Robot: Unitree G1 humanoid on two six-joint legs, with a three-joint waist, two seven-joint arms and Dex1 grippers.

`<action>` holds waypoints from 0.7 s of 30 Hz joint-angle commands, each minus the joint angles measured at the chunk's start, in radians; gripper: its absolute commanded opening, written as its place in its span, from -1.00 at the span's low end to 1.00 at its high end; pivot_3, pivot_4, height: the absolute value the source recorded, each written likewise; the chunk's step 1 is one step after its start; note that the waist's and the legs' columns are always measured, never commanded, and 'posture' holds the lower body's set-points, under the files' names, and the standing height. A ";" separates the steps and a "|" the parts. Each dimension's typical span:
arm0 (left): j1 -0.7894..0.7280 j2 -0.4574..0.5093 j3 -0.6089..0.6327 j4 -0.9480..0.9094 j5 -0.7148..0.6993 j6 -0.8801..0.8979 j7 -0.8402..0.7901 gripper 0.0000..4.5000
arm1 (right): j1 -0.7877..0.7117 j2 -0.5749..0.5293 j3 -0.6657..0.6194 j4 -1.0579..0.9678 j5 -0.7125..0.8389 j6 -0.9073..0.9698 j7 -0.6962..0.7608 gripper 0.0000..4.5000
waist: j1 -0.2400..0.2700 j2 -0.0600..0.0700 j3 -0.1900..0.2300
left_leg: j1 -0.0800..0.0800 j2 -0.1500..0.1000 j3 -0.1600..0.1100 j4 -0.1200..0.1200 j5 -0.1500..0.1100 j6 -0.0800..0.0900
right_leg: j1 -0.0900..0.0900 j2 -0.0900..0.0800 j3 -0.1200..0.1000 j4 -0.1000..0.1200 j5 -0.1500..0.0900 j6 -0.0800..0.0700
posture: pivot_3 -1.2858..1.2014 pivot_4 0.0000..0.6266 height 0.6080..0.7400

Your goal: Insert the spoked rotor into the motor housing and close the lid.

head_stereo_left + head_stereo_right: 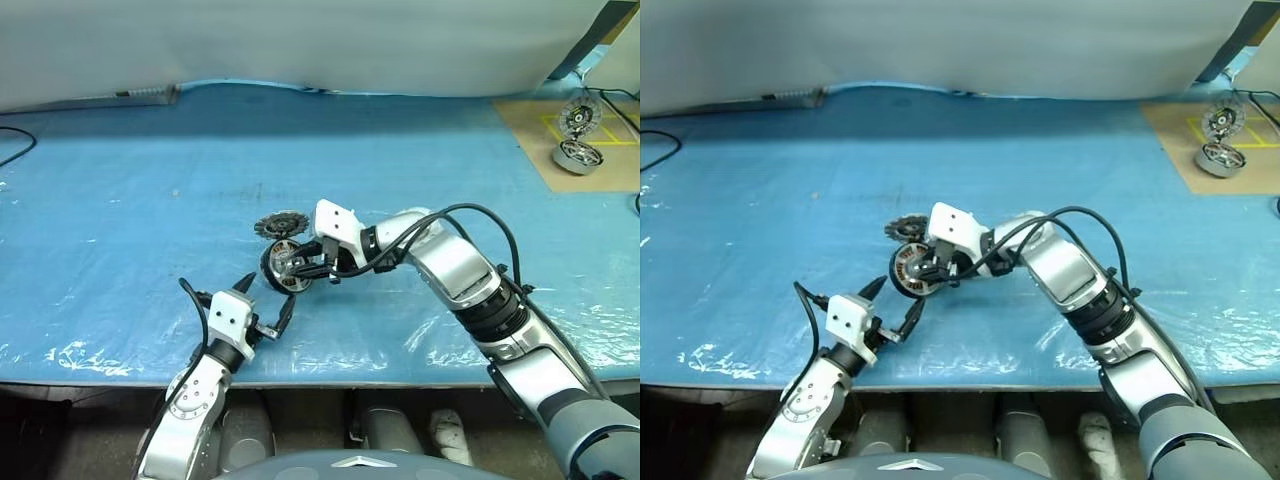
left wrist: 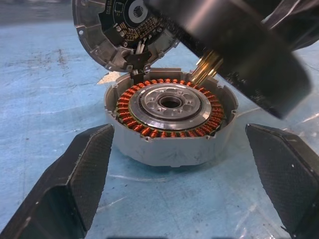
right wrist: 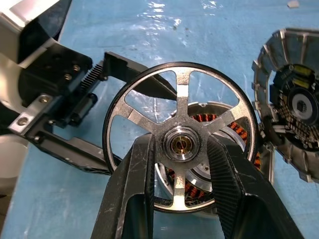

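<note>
My right gripper (image 3: 182,145) is shut on the hub of the spoked rotor (image 3: 180,87), a black-rimmed wheel with silver spokes. It holds the rotor tilted just above the motor housing (image 2: 169,149), a grey cup with copper windings that stands on the blue sheet. The rotor's brass shaft (image 2: 205,68) hangs over the housing's far rim. Behind the housing, the ribbed lid (image 1: 280,223) leans against it. My left gripper (image 1: 268,295) is open close in front of the housing, one finger (image 2: 75,174) on either side of it, touching nothing.
A blue plastic sheet (image 1: 150,200) covers the table, whose front edge (image 1: 100,375) lies close to me. More motor parts (image 1: 578,135) stand on a brown board at the far right. A black cable (image 1: 15,140) lies at the far left. A white wall closes the back.
</note>
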 commanded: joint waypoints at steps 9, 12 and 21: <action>0.007 -0.019 -0.020 -0.022 0.009 -0.024 0.002 1.00 | -0.065 0.058 -0.004 0.117 -0.071 -0.118 -0.029 -0.46 | -0.001 0.000 0.000 | 0.000 0.000 0.000 0.000 0.000 0.000 | 0.000 0.000 0.000 0.000 0.000 0.000 | 0.03 -0.52 1.00; 0.006 -0.023 -0.024 -0.018 0.011 -0.026 0.002 1.00 | -0.068 0.077 -0.004 0.120 -0.075 -0.114 -0.035 -0.46 | -0.002 0.000 0.000 | 0.000 0.000 0.000 0.000 0.000 0.000 | 0.000 0.000 0.000 0.000 0.000 0.000 | 0.03 -0.52 1.00; 0.005 -0.027 -0.027 -0.012 0.015 -0.027 0.007 1.00 | -0.058 0.078 0.002 0.140 -0.103 -0.123 -0.026 -0.46 | -0.001 0.000 0.000 | 0.000 0.000 0.000 0.000 0.000 0.000 | 0.000 0.000 0.000 0.000 0.000 0.000 | 0.03 -0.52 1.00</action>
